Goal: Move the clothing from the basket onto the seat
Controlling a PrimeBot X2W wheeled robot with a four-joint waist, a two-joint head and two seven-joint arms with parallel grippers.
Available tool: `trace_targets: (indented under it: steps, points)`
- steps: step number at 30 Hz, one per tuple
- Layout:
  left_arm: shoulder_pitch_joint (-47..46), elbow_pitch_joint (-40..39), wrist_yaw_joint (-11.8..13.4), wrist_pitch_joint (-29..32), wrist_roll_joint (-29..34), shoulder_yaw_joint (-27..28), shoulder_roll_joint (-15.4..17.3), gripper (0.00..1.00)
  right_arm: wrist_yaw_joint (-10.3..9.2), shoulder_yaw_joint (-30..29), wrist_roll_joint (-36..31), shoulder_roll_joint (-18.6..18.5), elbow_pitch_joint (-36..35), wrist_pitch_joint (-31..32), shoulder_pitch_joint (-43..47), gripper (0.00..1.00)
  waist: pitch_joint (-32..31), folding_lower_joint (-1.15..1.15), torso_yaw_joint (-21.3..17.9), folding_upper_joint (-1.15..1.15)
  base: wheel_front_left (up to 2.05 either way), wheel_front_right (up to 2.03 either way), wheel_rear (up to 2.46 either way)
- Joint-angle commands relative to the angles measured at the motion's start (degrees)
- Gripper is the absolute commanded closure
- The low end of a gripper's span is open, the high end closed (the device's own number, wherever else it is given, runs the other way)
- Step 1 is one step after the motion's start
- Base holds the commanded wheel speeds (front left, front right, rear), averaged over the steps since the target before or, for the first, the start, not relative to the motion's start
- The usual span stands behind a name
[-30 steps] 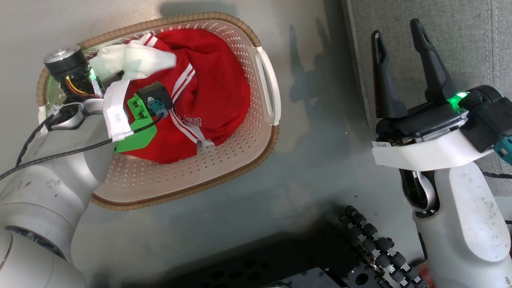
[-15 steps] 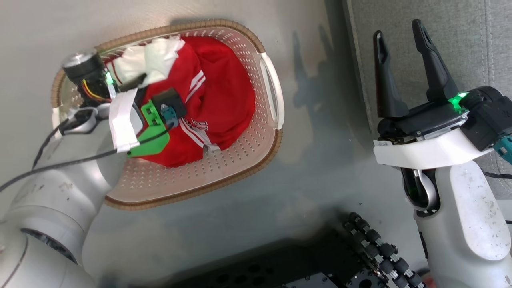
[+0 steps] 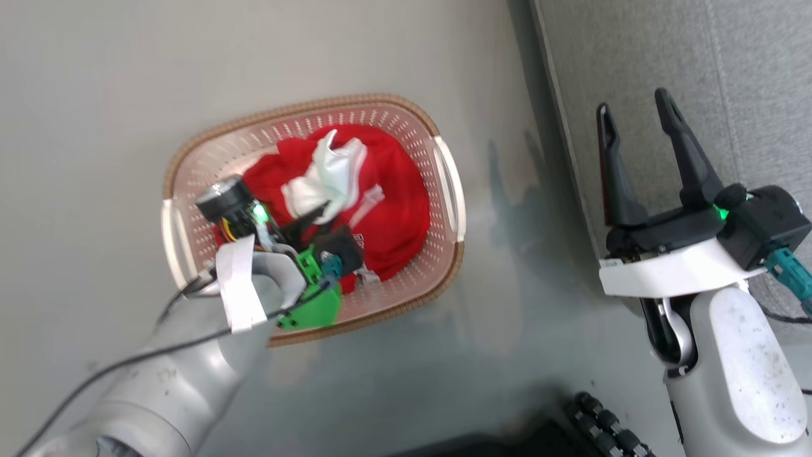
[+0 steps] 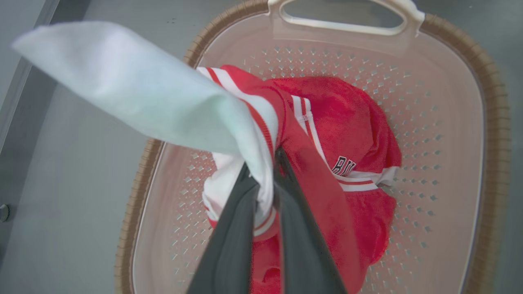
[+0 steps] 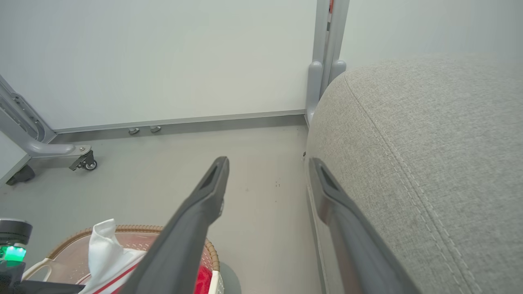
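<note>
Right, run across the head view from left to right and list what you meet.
basket's left handle → red clothing → basket's right handle → strip of grey floor → grey seat

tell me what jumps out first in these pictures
The bright red clothing heaped in the cream basket on the floor grabs the eye first. The left fingers pinch its white-trimmed edge, while the right fingers stand spread by the edge of the grey seat.
</note>
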Motion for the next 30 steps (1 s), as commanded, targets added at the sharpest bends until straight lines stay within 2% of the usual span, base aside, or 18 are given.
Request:
trace_targets:
  steps: [1,11,18,24,30]
  points:
    - [2.57,-2.57,0.34,-0.16,-1.64,1.04,0.28,1.00,-0.06,-0.41,-0.61,-0.22,0.36,-0.27,1.68,0.00,-7.87,0.00,3.84,0.41,0.00,0.00,0.00]
    - [15.44,-23.34,2.80,-0.19,-9.76,6.79,1.95,1.00,-0.06,-1.97,-2.24,-0.23,1.98,-0.27,9.12,0.00,-21.64,0.00,8.00,0.41,0.00,0.00,0.00]
    - [23.76,-35.22,5.98,-0.19,-11.99,12.10,2.69,1.00,-0.06,-1.63,-1.84,-0.23,2.69,-0.27,13.77,0.00,-29.83,0.00,8.36,0.41,0.00,0.00,0.00]
    - [30.70,-42.91,8.03,-0.20,-12.32,16.37,2.34,1.00,-0.06,-0.88,-0.22,-0.21,3.00,-0.27,18.11,0.00,-35.82,0.00,8.06,0.41,0.00,0.00,0.00]
    - [34.78,-48.02,8.63,-0.19,-11.57,19.58,0.85,1.00,-0.06,0.82,-0.30,-0.22,3.47,-0.27,21.71,0.00,-39.83,0.00,8.31,0.41,0.00,0.00,0.00]
